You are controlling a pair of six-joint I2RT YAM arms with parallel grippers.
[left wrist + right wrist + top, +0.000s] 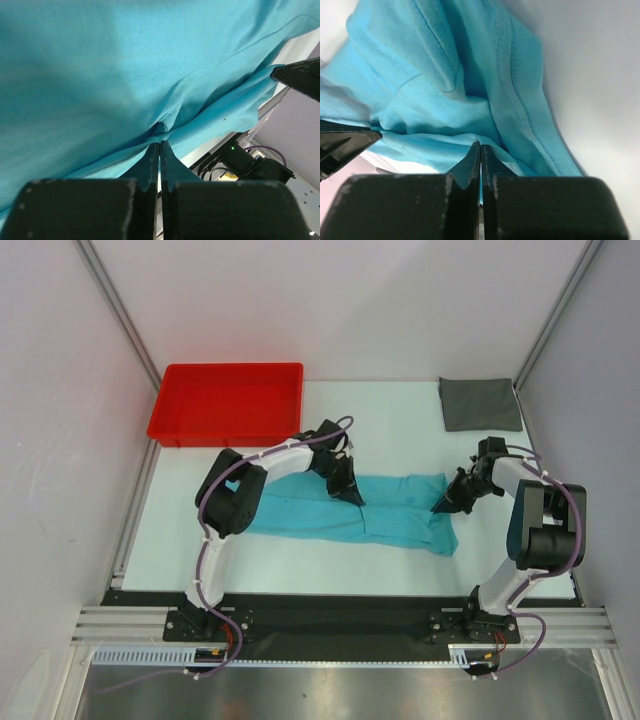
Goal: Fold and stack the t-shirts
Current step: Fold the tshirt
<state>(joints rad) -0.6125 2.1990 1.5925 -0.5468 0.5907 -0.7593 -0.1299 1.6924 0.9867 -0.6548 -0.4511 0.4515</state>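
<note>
The turquoise t-shirt (400,512) lies as a long folded band across the middle of the frame on the white bench (400,435). The left gripper (352,496) is clamped on a bunched fold near the band's middle, and the right gripper (442,507) is pinched on cloth at its right end. The grey t-shirt (480,403) sits folded at upper right. A red tray (228,402) stands at upper left.

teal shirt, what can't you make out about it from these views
- Top view: the left arm covers the left end of the teal shirt.
- Left wrist view: cloth runs off the top and left edges; the left fingers hide how much is pinched.
- Right wrist view: the right fingers cover the pinch; the folded layers can't be counted.
</note>
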